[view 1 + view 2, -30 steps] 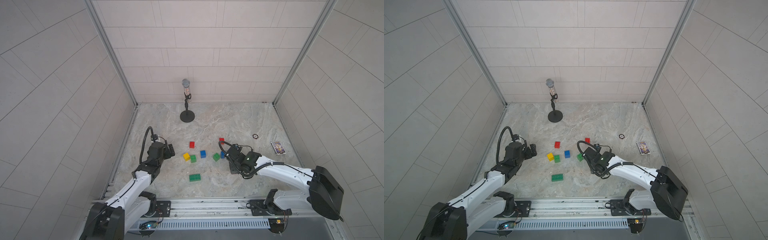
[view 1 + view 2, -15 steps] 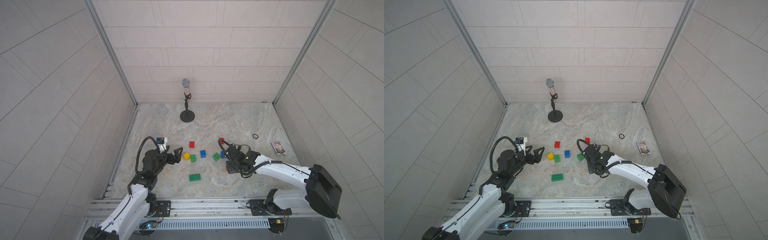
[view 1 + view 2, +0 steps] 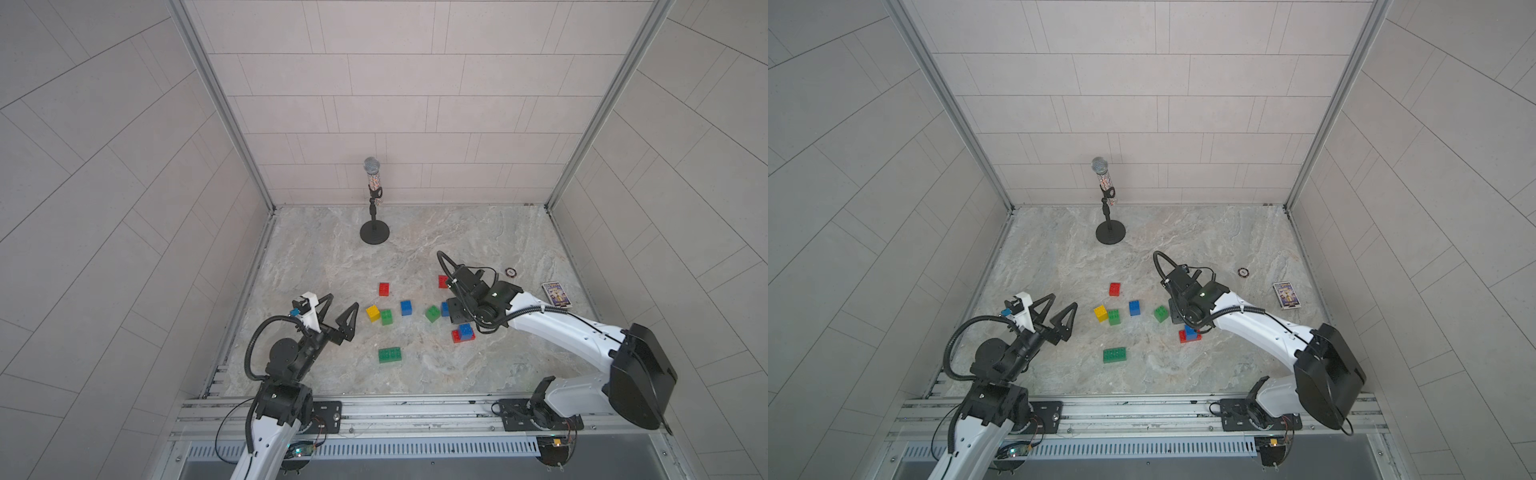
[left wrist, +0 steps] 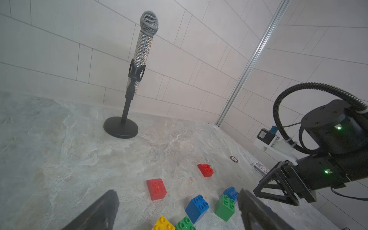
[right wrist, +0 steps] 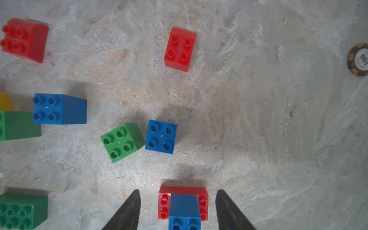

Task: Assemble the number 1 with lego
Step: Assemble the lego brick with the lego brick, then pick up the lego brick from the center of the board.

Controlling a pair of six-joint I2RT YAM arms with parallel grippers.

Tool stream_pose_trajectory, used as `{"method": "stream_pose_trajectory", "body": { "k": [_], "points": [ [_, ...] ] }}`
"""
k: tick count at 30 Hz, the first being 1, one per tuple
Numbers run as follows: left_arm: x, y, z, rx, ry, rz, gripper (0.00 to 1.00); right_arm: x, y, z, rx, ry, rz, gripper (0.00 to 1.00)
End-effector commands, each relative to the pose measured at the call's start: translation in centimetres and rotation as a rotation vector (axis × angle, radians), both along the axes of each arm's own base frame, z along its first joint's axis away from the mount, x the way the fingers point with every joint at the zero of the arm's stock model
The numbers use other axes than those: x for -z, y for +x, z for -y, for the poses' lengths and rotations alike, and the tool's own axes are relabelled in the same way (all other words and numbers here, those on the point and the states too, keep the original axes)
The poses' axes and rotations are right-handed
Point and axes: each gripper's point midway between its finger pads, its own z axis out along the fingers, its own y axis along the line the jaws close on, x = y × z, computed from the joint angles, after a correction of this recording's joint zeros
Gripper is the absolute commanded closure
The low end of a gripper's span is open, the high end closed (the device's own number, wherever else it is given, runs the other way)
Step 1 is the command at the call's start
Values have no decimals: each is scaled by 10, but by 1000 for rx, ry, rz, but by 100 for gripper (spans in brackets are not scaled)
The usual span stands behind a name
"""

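Lego bricks lie loose on the marble floor: two small red [image 3: 384,289] [image 3: 441,281], a yellow [image 3: 372,313], two small green [image 3: 386,316] [image 3: 432,313], two blue [image 3: 406,308] [image 5: 161,136] and a long green [image 3: 389,355]. A small blue brick [image 5: 184,211] sits on the long red brick [image 5: 203,201]. My right gripper [image 5: 178,192] hovers open over this stack [image 3: 463,332], fingers clear of both sides. My left gripper [image 3: 340,305] hangs wide open left of the yellow brick, holding nothing.
A microphone on a round black stand [image 3: 375,232] is at the back centre. A poker chip [image 3: 509,272] and a small card box [image 3: 557,294] lie behind the right arm. Tiled walls close three sides; a metal rail [image 3: 395,411] runs along the front.
My right gripper has opened, let go of the blue brick on the long red one, and drawn back slightly. The left arm has reared up and its jaws have spread wide.
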Motion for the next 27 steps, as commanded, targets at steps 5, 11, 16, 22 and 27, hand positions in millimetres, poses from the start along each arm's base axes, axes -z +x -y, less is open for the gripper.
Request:
{"method": "stream_pose_trajectory", "body": {
  "k": [5,11,16,22,27],
  "points": [
    [8,3,4,22,-12,-20,0,24,18,-17,-26,-14,-79,39],
    [6,0,-1,-7,-15,-9,0,38,26,-22,-16,-21,-107,38],
    [8,0,-4,-22,-12,-18,0,49,33,-19,4,-25,-126,46],
    [10,2,-2,-16,-15,-24,0,56,35,-14,18,-29,-143,62],
    [10,3,-3,-19,-16,-28,0,35,32,-13,-12,-1,-108,96]
  ]
}}
